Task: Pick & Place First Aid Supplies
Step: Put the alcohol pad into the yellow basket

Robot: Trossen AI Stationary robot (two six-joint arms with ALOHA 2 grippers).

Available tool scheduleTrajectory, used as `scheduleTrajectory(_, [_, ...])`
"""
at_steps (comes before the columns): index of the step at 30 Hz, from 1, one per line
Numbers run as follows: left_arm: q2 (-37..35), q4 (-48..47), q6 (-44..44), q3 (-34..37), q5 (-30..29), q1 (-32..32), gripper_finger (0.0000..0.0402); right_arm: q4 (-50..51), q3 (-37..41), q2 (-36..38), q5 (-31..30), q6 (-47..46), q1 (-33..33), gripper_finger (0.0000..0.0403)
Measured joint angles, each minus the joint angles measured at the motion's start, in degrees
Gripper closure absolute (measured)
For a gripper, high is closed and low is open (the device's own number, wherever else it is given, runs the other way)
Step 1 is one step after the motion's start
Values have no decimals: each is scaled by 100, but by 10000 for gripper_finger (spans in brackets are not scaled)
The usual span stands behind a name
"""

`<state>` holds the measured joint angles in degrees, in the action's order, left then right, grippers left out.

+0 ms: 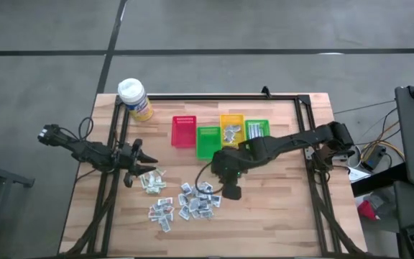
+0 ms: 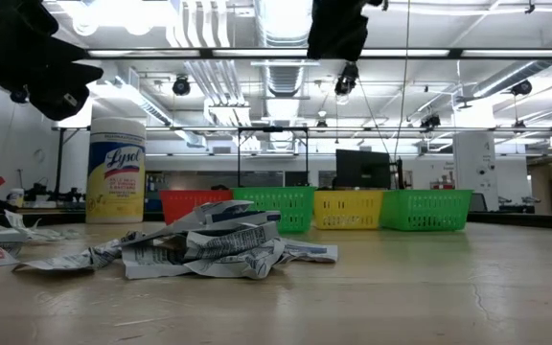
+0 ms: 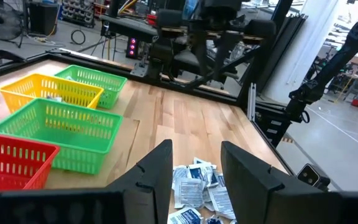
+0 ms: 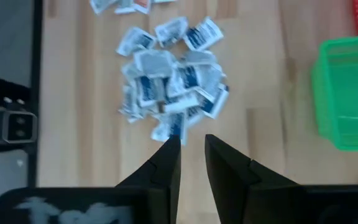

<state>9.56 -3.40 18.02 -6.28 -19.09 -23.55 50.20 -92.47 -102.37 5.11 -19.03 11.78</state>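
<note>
Pale wood carries the whole scene, and the first aid supplies (image 1: 182,199) lie scattered as small flat packets near the bench's front edge, left of its middle. There's no common heading: the packets point every way, and the heap as a whole stretches along the front edge. The blue-and-white ones (image 4: 169,84) bunch at the heap's right end, and a few greenish-white sachets (image 1: 149,180) sit apart at its left end.

Right gripper (image 1: 231,191) hangs well above the bench just beside the right end of that bunch; its two dark fingers (image 4: 166,165) stand a narrow gap apart, nothing between them, tips well above the nearest packet. Left gripper (image 1: 144,160) hovers near the bench's left edge, just behind the sachets, fingers (image 3: 157,177) parted wider and empty too.

Behind the heap, toward the back edge, four small bins stand in a row: a red bin (image 1: 184,132), a green bin (image 1: 208,142), a yellow bin (image 1: 231,129) and a second green bin (image 1: 257,129). The yellow one holds some silvery packets, the far green one a few pale strips; the other two look bare. A yellow wipes canister (image 1: 134,98) stands upright at the back left corner.
</note>
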Motion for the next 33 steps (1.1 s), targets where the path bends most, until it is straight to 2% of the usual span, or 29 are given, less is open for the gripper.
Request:
scheduleTrajectory(10, [0,-2,-117,0,0,2,271,-462,1,-2,-15,-937,321,318])
scheduleTrajectory(22, [0,-4,-179,0,0,0,271,-709,87,-169,-8,-2074,337,295])
scheduleTrajectory(33, [0,-7,-179,0,3,1,271,-902,94,-965,492,-1848,335,269])
